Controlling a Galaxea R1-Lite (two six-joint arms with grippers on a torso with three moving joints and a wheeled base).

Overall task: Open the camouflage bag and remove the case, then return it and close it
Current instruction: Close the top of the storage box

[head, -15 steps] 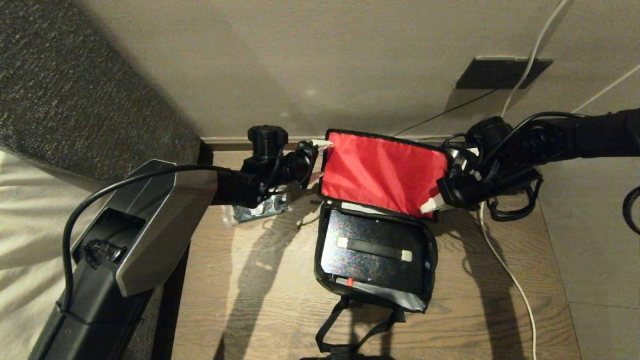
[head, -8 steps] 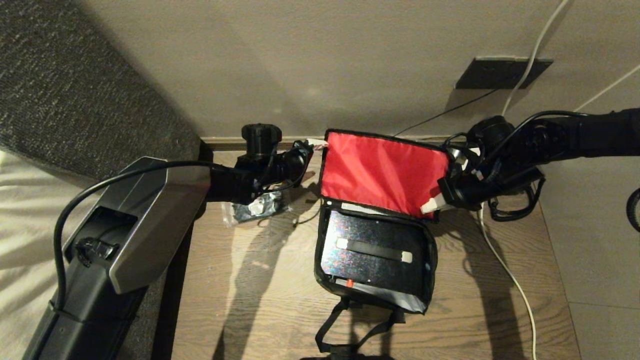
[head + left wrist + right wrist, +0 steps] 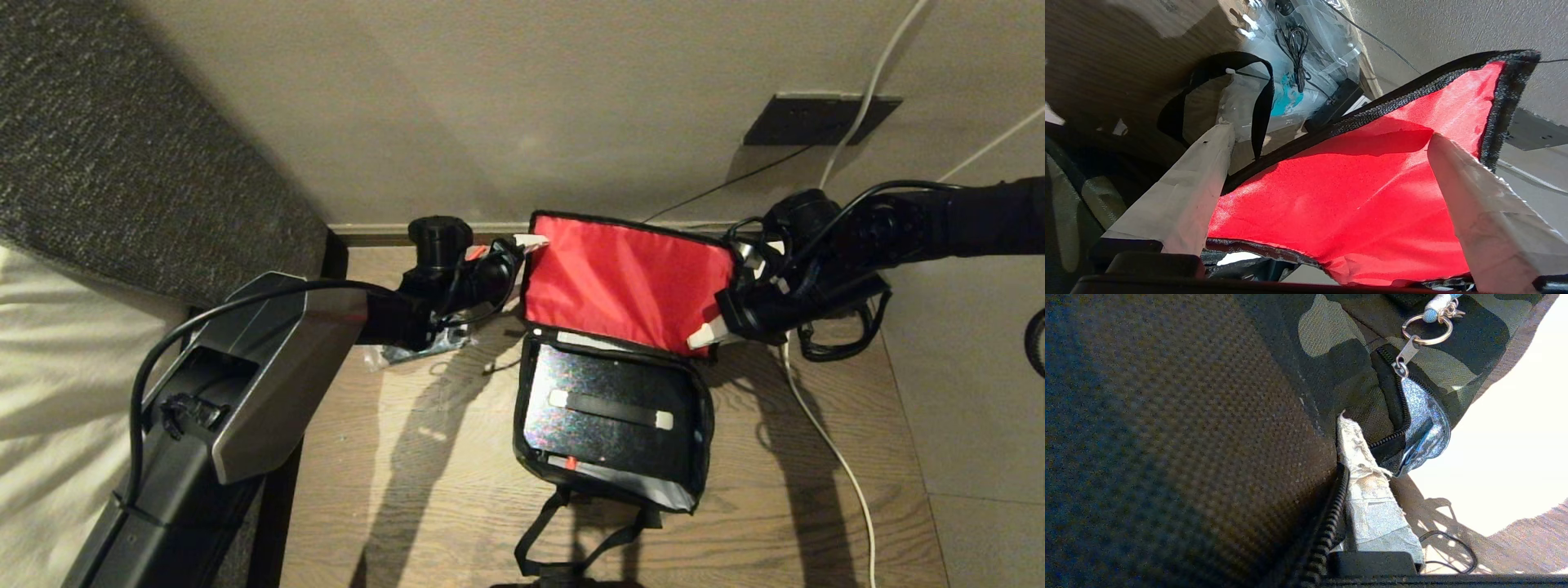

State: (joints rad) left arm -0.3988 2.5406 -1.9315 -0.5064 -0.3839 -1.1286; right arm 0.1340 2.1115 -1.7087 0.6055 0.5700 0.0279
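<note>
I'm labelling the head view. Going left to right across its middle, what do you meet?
left gripper → red-lined lid of the camouflage bag → right gripper → white cable

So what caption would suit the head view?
Right claw pinches the camouflage bag lid up, the case inside; left claw open beside it.
</note>
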